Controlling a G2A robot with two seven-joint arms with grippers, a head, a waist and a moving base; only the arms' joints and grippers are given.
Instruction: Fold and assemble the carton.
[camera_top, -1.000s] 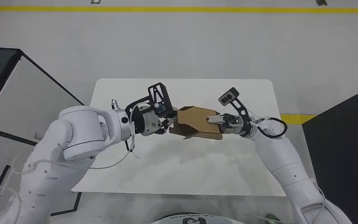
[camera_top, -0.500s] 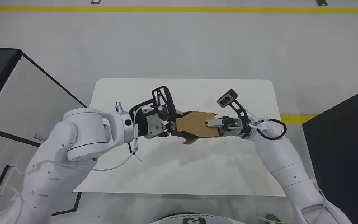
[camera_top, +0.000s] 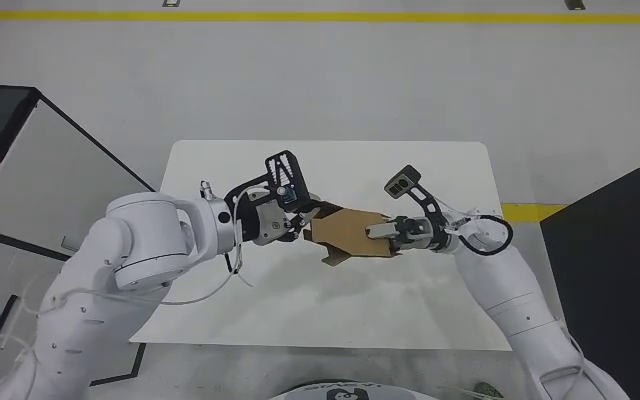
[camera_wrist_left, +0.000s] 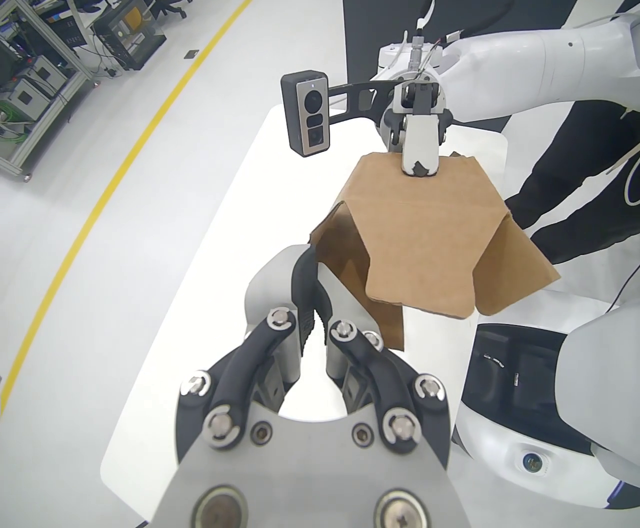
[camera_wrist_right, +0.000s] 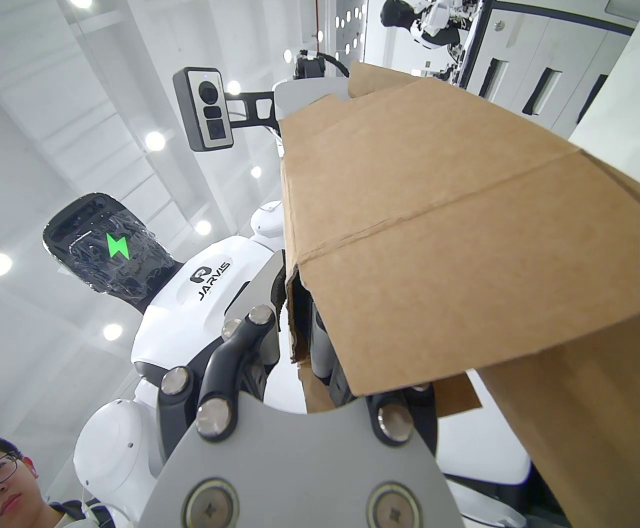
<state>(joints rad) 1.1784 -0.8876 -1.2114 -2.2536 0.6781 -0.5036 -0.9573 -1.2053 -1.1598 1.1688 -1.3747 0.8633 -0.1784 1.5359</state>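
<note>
Cardboard carton (camera_top: 350, 235) held aloft over the middle of the table (camera_top: 430, 165), part-open, end flaps loose. Left gripper (camera_wrist_left: 315, 287) pinched narrow on a wall at one end. Right gripper (camera_wrist_left: 419, 167) clamped on the opposite end's flap.

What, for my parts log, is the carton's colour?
The carton is plain brown, clearest in the left wrist view.

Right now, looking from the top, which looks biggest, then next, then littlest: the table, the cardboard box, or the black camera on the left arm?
1. The table, biggest by far.
2. The carton, clearly smaller.
3. The left arm's camera, smallest. It may sit a bit nearer the lens, yet it looks smaller than the carton anyway.
</note>
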